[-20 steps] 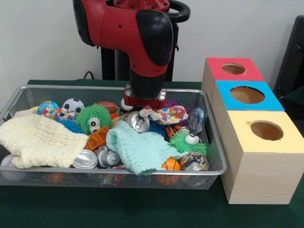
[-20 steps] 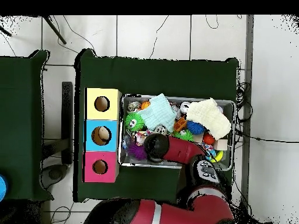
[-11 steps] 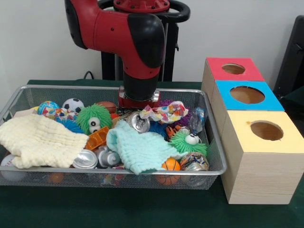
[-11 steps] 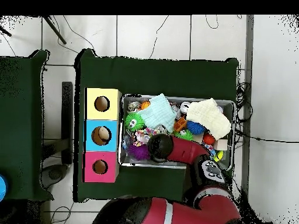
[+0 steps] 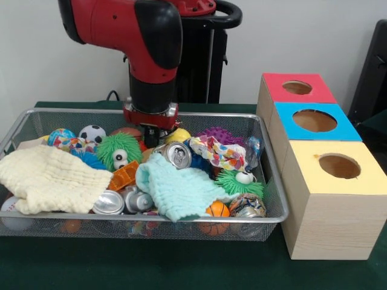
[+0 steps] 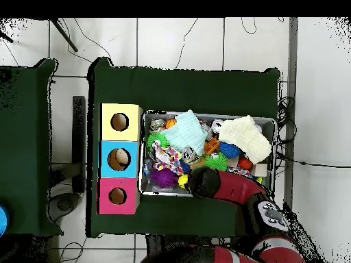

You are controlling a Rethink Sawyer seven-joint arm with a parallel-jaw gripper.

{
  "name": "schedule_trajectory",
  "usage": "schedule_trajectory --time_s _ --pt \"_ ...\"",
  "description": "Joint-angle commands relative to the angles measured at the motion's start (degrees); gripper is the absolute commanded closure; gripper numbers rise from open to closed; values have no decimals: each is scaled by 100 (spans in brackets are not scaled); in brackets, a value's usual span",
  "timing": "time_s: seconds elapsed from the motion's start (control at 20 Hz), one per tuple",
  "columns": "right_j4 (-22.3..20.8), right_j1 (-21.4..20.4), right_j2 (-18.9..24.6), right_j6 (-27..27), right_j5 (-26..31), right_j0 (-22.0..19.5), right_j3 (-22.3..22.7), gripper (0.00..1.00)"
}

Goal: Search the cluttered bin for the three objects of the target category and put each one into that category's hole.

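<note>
gripper [image 5: 151,134] fingers behind bin [image 5: 181,232] clutter

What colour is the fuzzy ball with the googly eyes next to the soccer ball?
Green; the fuzzy ball shows best in the front view.

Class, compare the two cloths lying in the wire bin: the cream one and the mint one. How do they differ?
The cream cloth is pale yellow; the mint cloth is light blue-green. The cream cloth lies at the front view's left end of the bin and looks larger; the mint cloth sits near the middle, beside a drink can. Both are soft, textured and draped over other clutter.
</note>
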Motion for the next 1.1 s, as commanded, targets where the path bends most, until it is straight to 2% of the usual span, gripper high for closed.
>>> schedule_trajectory --time_s 0.05,0.3,0.75,1.1 --pt "-603 -378 305 445 -850 -256 982 100" --pt "-669 -320 218 744 -1157 -13 1231 100" --pt "-814 -270 132 728 -1399 -122 1436 100" --pt "-873 -133 128 593 -1520 -282 1370 100"
